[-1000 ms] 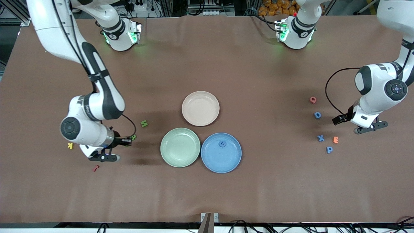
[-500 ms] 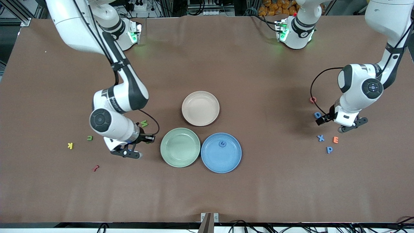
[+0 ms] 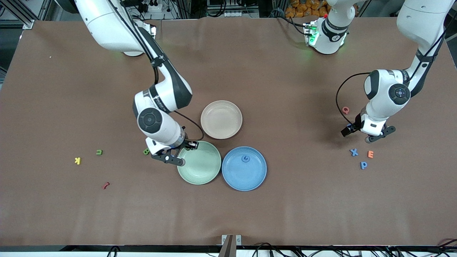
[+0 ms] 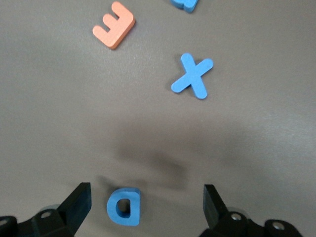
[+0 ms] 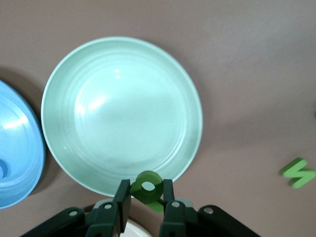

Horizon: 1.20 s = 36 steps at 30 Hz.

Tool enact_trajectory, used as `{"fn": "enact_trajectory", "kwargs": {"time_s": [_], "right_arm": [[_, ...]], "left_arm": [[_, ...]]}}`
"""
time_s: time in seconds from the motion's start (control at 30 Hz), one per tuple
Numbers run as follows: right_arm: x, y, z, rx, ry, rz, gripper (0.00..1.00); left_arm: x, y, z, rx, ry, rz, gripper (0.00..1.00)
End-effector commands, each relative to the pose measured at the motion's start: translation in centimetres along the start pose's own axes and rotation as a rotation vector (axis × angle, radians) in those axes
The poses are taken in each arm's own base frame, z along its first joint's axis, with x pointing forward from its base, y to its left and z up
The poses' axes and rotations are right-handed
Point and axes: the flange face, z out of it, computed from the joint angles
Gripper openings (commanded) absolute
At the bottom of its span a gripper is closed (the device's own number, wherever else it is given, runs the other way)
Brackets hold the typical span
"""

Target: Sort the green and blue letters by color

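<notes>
My right gripper (image 5: 146, 190) is shut on a green letter (image 5: 148, 186) with a round hole, up over the green plate's (image 3: 200, 171) rim on the side toward the beige plate; in the front view the right gripper (image 3: 178, 150) hides that letter. Other green letters lie on the table: one (image 3: 146, 151) beside the right gripper, a small one (image 3: 99, 152) toward the right arm's end, and an S (image 5: 298, 173). A blue G (image 3: 245, 159) sits in the blue plate (image 3: 246, 178). My left gripper (image 4: 148, 197) hangs open over the blue D (image 4: 124, 207). Blue X (image 3: 353, 152) and P (image 3: 363, 165) lie close by.
A beige plate (image 3: 221, 119) stands just farther from the front camera than the green and blue plates. An orange E (image 3: 370, 154) lies beside the X and a pink Q (image 3: 345, 110) near the left arm. A yellow K (image 3: 77, 160) and a dark red letter (image 3: 105, 185) lie toward the right arm's end.
The right arm has carried its green letter from near the yellow K across to the green plate's rim. The left gripper, still open, has shifted over the blue D.
</notes>
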Motion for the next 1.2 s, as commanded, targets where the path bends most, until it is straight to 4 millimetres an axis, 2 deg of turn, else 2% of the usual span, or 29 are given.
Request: {"fn": "enact_trajectory", "kwargs": {"time_s": [0.0,0.2,0.47,0.77,0.83,0.93,1.03,1.1,1.13,1.17], "right_arm": [[0.3,-1.7,1.2,0.001,0.005,0.039,0.09],[0.3,-2.6,2.4,0.006,0.012,0.044,0.11],[0.4,-2.8,3.2,0.012,0.025,0.042,0.13],[1.0,-2.9,4.0,0.018,0.035,0.043,0.19],[1.1,-2.7,4.0,0.018,0.035,0.048,0.24],[1.2,-2.7,4.1,0.017,0.034,0.048,0.35],[1.2,-2.7,4.1,0.017,0.034,0.048,0.54],[1.4,-2.5,4.1,0.017,0.034,0.051,0.59],[1.4,-2.5,4.1,0.017,0.034,0.051,0.64],[1.4,-2.4,4.1,0.017,0.035,0.053,0.69]], "left_arm": [[-0.8,-0.2,0.6,-0.008,-0.009,-0.037,1.0],[-1.7,-0.5,1.1,-0.006,-0.018,-0.035,1.0],[-3.1,-0.9,1.6,-0.005,-0.027,-0.033,1.0],[-2.9,-1.3,1.6,-0.009,-0.015,-0.033,1.0],[-2.9,-1.5,1.6,-0.008,-0.014,-0.035,1.0],[-2.9,-1.5,1.6,-0.008,-0.014,-0.032,0.7],[-2.8,-1.5,1.5,-0.008,-0.013,-0.024,0.4],[-2.8,-1.6,1.5,-0.008,-0.013,-0.025,0.27],[-2.8,-1.5,1.5,-0.008,-0.013,-0.024,0.21],[-2.8,-1.5,1.5,-0.008,-0.013,-0.024,0.18]]}}
